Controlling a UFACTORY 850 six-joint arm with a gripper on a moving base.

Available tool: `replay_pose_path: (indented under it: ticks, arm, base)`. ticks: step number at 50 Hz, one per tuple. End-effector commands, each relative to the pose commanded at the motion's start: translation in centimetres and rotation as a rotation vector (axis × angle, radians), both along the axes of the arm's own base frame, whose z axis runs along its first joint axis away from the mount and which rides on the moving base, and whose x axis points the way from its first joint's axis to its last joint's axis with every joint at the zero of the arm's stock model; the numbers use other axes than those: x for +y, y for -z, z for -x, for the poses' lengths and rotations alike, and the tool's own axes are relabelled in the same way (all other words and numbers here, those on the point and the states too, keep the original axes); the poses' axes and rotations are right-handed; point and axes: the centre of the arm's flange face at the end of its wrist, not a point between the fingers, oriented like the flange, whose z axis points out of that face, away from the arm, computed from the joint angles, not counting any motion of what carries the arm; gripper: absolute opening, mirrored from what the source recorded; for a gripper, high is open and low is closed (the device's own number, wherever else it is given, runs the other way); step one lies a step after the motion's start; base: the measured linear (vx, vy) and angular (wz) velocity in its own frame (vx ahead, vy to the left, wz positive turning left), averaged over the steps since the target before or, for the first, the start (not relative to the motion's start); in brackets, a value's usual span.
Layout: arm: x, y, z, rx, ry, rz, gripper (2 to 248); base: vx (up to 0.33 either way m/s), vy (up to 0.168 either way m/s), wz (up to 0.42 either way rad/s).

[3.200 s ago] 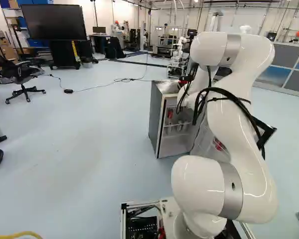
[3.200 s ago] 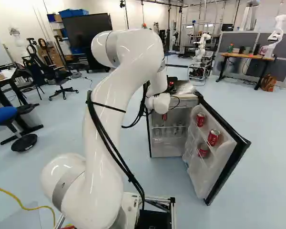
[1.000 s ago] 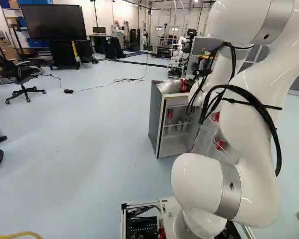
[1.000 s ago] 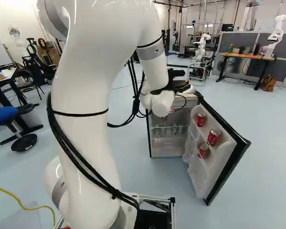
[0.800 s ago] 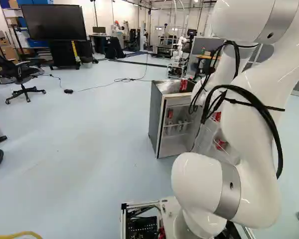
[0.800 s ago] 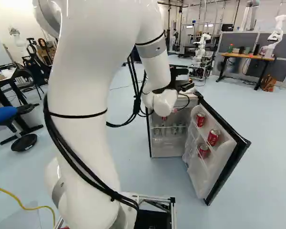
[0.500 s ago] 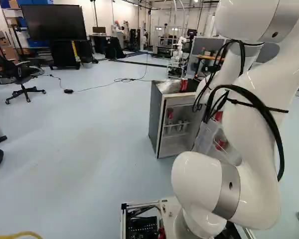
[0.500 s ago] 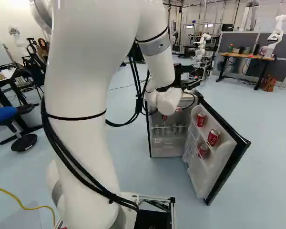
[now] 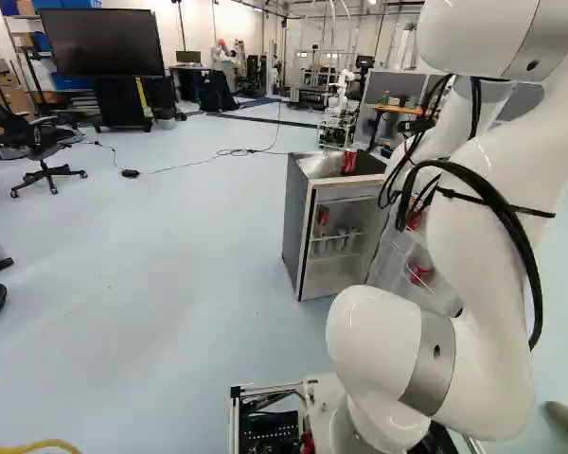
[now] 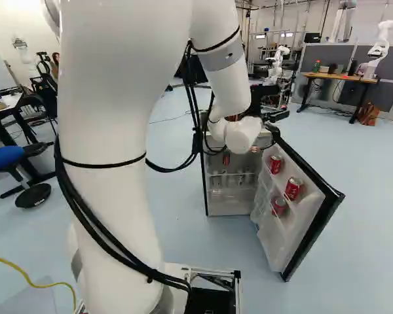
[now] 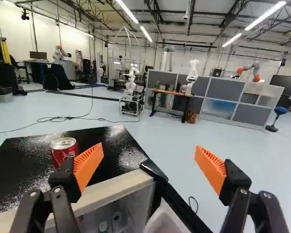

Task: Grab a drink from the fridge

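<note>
The arm [image 9: 488, 312] shifted right; a can [image 11: 63, 151] stands atop the fridge [image 9: 299, 227].

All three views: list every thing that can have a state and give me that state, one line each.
Fridge door: swung open
Gripper: open, holding nothing
Lone can: upright on top of the fridge
Three door cans: resting in the door's shelves
Large screen: dark
Ceiling lights: lit
</note>
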Motion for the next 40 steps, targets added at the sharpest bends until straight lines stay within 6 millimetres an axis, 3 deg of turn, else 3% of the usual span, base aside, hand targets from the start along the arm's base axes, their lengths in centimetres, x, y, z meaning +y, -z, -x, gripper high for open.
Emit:
replay_pose_path:
  ticks: [40]
  arm:
    - [-6.3,-2.4,3.1,0.115,0.143,-0.044,247]
  base:
    - [0.0,0.0,0.0]
